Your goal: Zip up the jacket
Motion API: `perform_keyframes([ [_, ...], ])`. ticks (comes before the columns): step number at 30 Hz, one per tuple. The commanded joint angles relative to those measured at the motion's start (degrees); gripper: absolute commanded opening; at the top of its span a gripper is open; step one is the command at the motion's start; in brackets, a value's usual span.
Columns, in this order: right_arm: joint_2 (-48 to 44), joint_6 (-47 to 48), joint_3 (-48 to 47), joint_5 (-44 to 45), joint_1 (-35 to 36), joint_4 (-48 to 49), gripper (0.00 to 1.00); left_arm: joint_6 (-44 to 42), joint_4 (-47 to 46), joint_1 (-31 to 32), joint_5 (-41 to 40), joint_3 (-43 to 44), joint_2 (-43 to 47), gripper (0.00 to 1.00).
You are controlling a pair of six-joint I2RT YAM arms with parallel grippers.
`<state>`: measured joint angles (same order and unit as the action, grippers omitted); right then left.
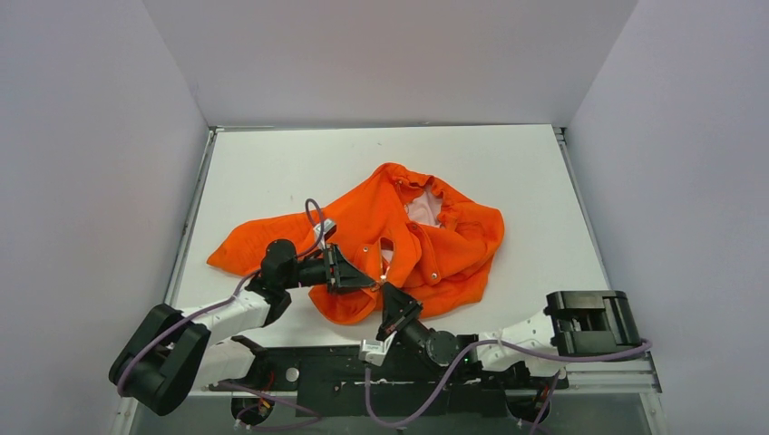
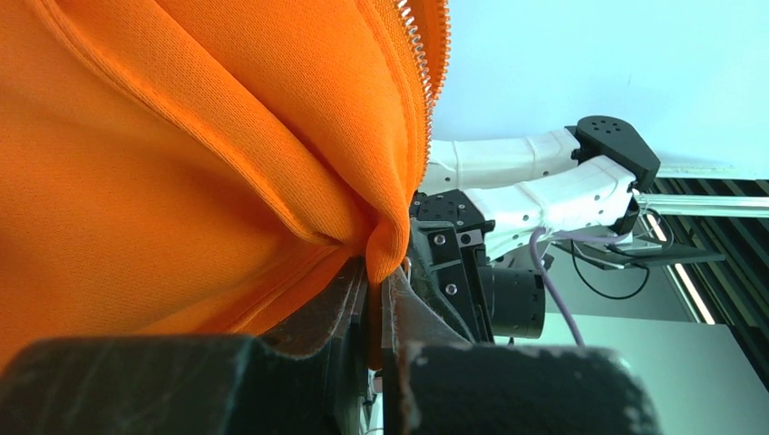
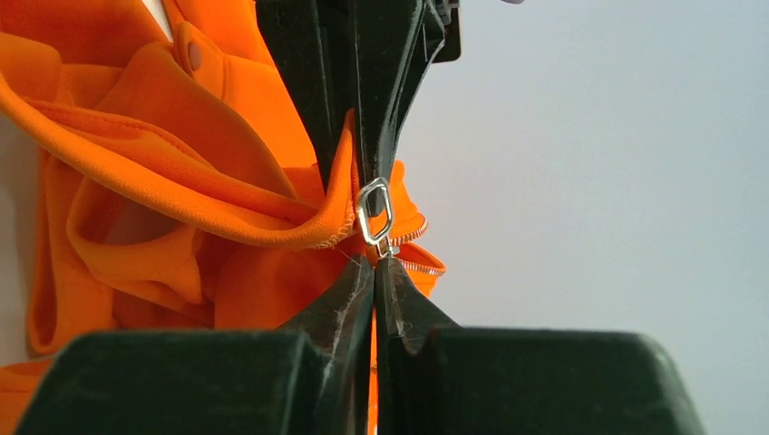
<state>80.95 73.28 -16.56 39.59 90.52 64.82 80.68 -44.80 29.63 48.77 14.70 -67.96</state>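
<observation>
On the jacket (image 1: 453, 237) hem, left hand (image 2: 374, 276) and right hand (image 3: 374, 272) clamp fabric; zipper ring (image 3: 374, 210) between.

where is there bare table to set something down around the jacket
Bare table: the far strip between jacket and back wall, and the right side up to the rail. Crowded at the near edge, where left end effector and right end effector both clamp the jacket.

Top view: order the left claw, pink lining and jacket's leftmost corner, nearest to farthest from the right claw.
From the right claw:
1. left claw, immediately left
2. pink lining, behind it, slightly right
3. jacket's leftmost corner, far left
</observation>
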Motion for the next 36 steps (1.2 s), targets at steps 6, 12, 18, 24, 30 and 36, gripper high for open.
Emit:
perform_keyframes([
  [6, -17.15, -26.37, -8.15, -12.27, -4.47, -31.26, 0.0, -3.52, -2.64, -0.18, 2.56, 0.57, 0.2, 0.0],
  [12, -26.24, -41.15, -13.01, -26.75, -13.13, -45.23, 0.0, -6.62, 1.21, -0.18, 3.03, 1.42, 2.01, 0.0],
  [18, -26.02, -50.19, -17.12, -36.06, -20.11, -51.61, 0.0, -7.98, 2.23, -0.18, 3.83, 2.09, 3.38, 0.0],
  [24, -25.8, -51.92, -18.07, -38.4, -21.21, -53.24, 0.07, -8.88, 3.66, -0.18, 4.3, 2.36, 3.8, 0.0],
  [30, -25.82, -47.76, -17.72, -38.27, -19.96, -55.07, 0.38, -8.07, 2.85, -0.18, 4.43, 2.46, 3.0, 0.0],
  [36, -27.42, -37.89, -16.06, -32.51, -13.96, -54.31, 0.59, -6.33, 0.03, -0.18, 4.49, 2.0, 1.34, 0.0],
])
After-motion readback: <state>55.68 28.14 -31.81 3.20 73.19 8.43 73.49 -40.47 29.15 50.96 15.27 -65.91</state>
